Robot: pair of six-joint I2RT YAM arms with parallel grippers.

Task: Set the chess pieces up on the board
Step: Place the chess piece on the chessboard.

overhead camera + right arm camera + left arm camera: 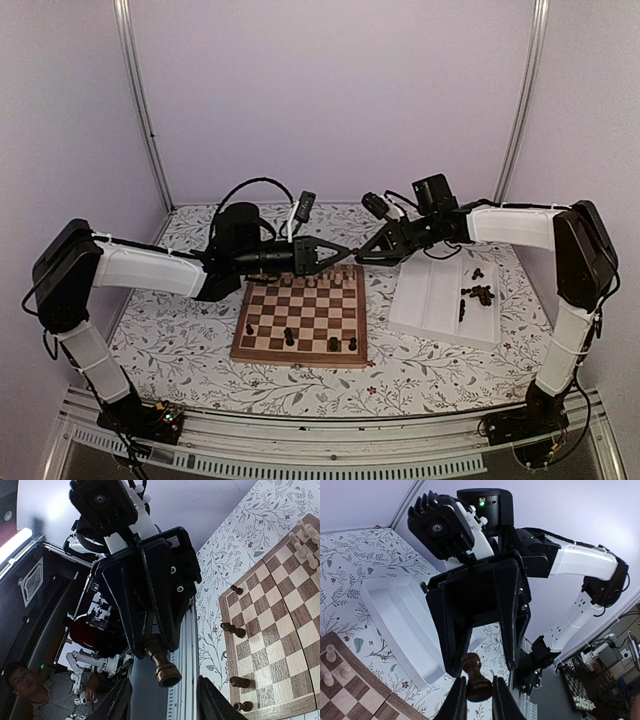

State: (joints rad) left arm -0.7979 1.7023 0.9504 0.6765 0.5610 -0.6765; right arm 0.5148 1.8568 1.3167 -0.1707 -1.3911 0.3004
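While your left jaws clench one turned, dark wooden chess piece [161, 660], your right jaws gape either side of it — one checkered wooden board [302, 318] nearby.

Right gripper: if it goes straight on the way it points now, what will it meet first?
The dark chess piece that the left gripper holds out toward it, base first. The right gripper stands open and faces it. Nothing else seems to lie between, though the depth is hard to judge.

Glossy wooden chess piece [161, 662]
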